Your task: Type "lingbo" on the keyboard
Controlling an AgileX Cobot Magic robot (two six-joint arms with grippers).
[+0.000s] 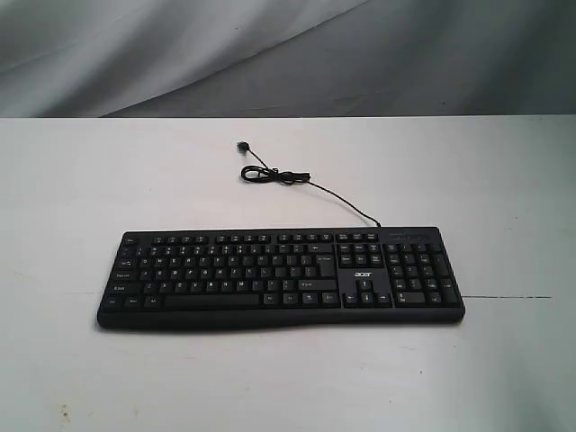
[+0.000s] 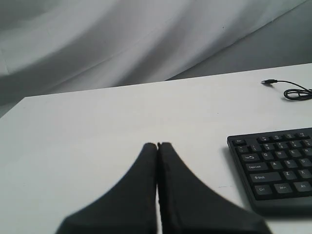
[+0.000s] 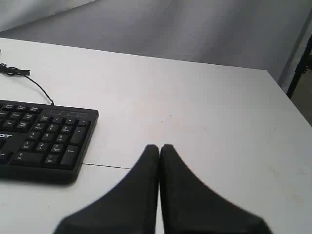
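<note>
The wide black keyboard (image 1: 281, 277) lies flat on the white table (image 1: 81, 180), number pad to the right, its thin cable (image 1: 297, 180) coiled behind it and ending in a plug (image 1: 243, 145). Neither arm shows in the exterior view. My left gripper (image 2: 157, 145) is shut and empty above bare table, beside the keyboard's Ctrl-and-Shift end (image 2: 280, 168). My right gripper (image 3: 159, 146) is also shut with nothing in it, above the table off the number pad end of the keyboard (image 3: 46, 141).
A grey draped cloth (image 1: 270, 54) hangs behind the table. A thin dark seam line (image 3: 107, 166) crosses the tabletop near the number pad. The table's side edge (image 3: 287, 102) lies beyond the right gripper.
</note>
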